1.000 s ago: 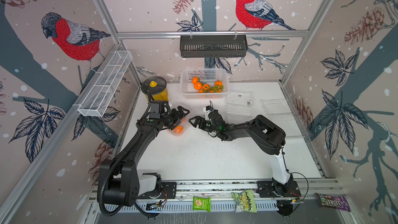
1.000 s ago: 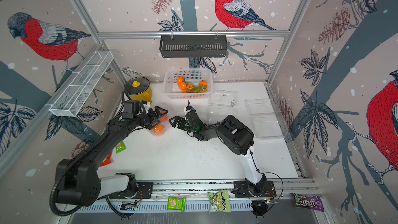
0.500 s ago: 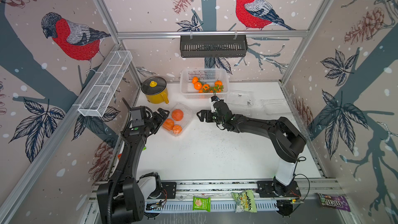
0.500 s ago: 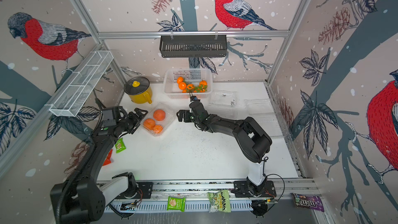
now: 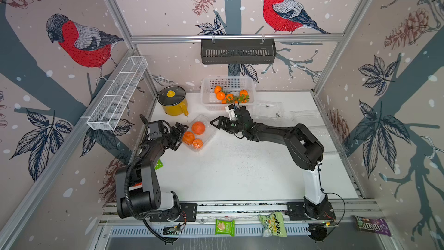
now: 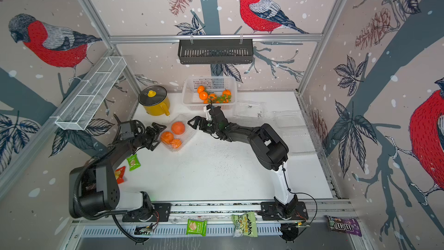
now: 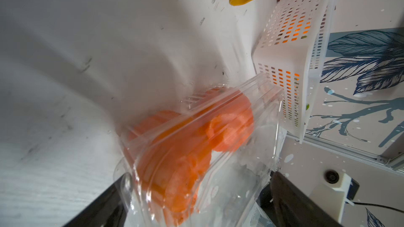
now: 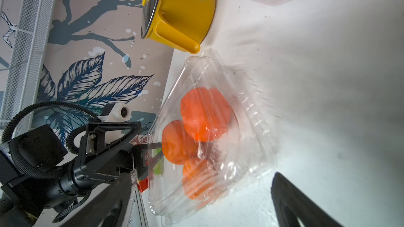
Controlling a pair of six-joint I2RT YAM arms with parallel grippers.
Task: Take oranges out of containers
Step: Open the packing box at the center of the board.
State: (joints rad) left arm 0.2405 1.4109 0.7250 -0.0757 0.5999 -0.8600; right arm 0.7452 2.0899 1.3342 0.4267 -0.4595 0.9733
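1. A clear container (image 5: 208, 133) lies on the white worktop (image 5: 240, 169), toward the rear left and just in front of the yellow pot (image 5: 173, 103). Three large oranges (image 5: 198, 127) sit inside it, close together and showing through the plastic in both top views.
2. The left gripper (image 5: 180, 135) is low at the container's left side, its fingers (image 7: 102, 206) released and spread wide. In the left wrist view the container's near end sits between the two fingers, with its plastic edge right at their tips. Whether plastic and fingers actually touch cannot be told. The container rests on the worktop.
3. The right gripper (image 5: 216, 125) points at the container from its right side, close to it. Its fingers (image 8: 290, 199) are released and grasp nothing. The right wrist view shows the container's near edge reaching right up to them.
4. A white perforated basket (image 5: 252, 85) stands against the rear wall, right of the pot. It holds smaller oranges (image 5: 220, 95) with green leaves. The right arm's wrist is just in front of this basket.
5. Two more clear containers (image 5: 268, 110) lie on the worktop to the right of the basket, one beside the other toward the right wall.
6. A green snack packet (image 6: 133, 162) and a red-orange packet (image 6: 119, 174) lie at the worktop's left edge, beside the left arm.
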